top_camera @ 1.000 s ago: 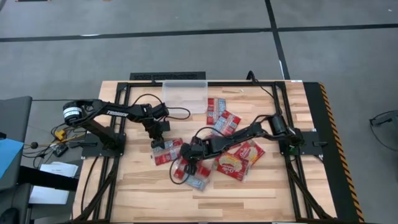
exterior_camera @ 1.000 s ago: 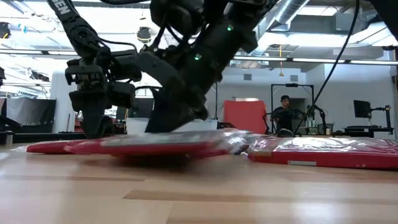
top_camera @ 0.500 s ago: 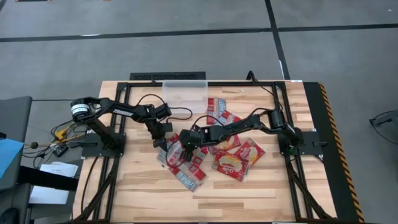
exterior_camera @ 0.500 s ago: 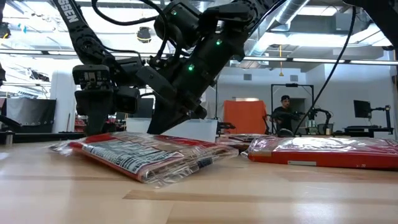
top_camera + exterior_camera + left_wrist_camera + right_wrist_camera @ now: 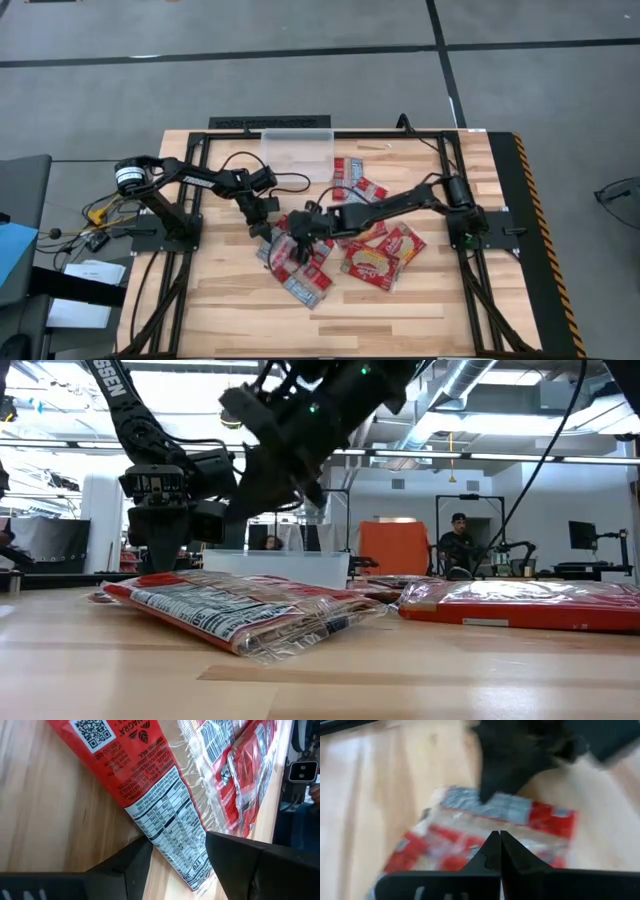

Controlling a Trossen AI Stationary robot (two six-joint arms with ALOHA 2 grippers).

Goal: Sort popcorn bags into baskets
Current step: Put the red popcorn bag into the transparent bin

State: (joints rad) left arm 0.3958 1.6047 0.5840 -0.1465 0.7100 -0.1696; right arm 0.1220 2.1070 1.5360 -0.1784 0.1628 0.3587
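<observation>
Nearest the low camera, a narrow popcorn packet [image 5: 235,612] is lying label-up on the wooden table [image 5: 230,320], partly covering the packets behind it. The left gripper [image 5: 262,226] is poised over that pile's left end, fingers apart around a packet's end (no grip yet). The right gripper [image 5: 303,226] is hovering above the pile, fingers pressed together, empty. Large squarish packets [image 5: 372,262] are lying to the right. Farthest, the clear tub [image 5: 297,152] is sitting empty.

Popcorn bags [image 5: 345,245] mid-table, tub [image 5: 297,152] behind.
</observation>
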